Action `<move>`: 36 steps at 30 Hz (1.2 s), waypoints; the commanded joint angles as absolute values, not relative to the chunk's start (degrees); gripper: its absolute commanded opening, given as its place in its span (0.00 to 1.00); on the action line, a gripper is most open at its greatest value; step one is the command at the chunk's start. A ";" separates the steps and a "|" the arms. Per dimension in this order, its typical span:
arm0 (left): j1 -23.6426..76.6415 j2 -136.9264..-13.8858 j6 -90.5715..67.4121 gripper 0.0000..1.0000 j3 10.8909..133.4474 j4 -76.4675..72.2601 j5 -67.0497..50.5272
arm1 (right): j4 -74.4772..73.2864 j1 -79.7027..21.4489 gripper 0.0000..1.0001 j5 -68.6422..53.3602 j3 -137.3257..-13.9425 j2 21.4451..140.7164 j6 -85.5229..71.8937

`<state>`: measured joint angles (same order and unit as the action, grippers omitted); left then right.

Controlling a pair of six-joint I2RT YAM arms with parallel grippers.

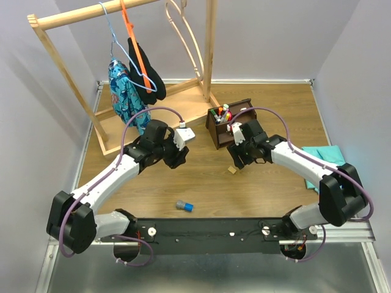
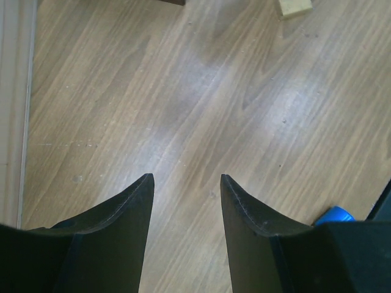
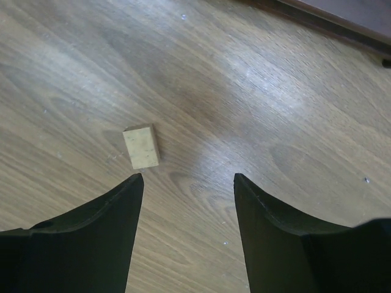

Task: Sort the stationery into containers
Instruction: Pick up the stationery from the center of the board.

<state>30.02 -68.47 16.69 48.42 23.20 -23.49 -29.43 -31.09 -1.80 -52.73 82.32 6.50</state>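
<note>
Right pincer hangs released and empty; I read the tan cube at ten o'clock, just off one fingertip, this arm nearer.

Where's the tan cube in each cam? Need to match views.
Top external: tan cube right of centre, just nearer the arm bases than the organiser.
Left wrist: top edge, right of centre, cropped.
Right wrist: left of centre, whole.
Shared landmark: organiser, also in right wrist's top-right corner; unclear in left wrist.
</note>
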 commanded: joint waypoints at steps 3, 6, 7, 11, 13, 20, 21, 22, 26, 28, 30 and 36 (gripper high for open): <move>28.65 -71.10 15.21 0.56 51.32 17.06 -21.36 | -26.81 -33.83 0.65 3.51 -51.77 82.36 0.71; 28.12 -71.89 14.94 0.56 52.38 16.44 -20.75 | -24.88 -36.99 0.63 5.70 -50.37 81.57 0.88; 27.95 -71.98 15.03 0.56 52.47 16.35 -20.66 | -22.70 -37.78 0.63 5.80 -49.84 81.39 1.75; 27.77 -72.42 14.77 0.56 52.91 16.87 -20.65 | -18.90 -39.99 0.61 4.58 -49.04 82.53 1.84; 27.77 -72.42 14.85 0.56 52.91 17.40 -20.57 | -18.20 -40.52 0.60 3.69 -48.52 83.05 3.15; 27.77 -72.77 14.94 0.56 52.91 16.88 -20.39 | -19.86 -40.69 0.58 2.64 -47.90 84.46 4.57; 27.77 -73.03 14.94 0.56 52.91 16.79 -20.39 | -19.95 -40.69 0.58 2.20 -48.07 84.64 4.66; 27.77 -73.04 14.94 0.56 53.00 16.53 -20.48 | -20.13 -40.69 0.58 1.76 -47.99 84.73 4.75; 27.77 -73.13 15.03 0.56 53.17 16.44 -20.48 | -20.48 -40.69 0.57 0.35 -47.90 85.43 6.23; 27.77 -73.21 15.38 0.56 53.09 16.43 -20.13 | -20.30 -40.69 0.57 0.35 -47.37 85.78 6.85; 27.77 -73.04 15.38 0.56 52.82 16.44 -19.95 | -20.13 -40.69 0.57 -1.58 -47.20 85.96 7.38; 27.77 -73.39 15.47 0.56 52.91 16.61 -20.21 | -19.16 -40.69 0.54 -1.23 -46.32 87.01 7.65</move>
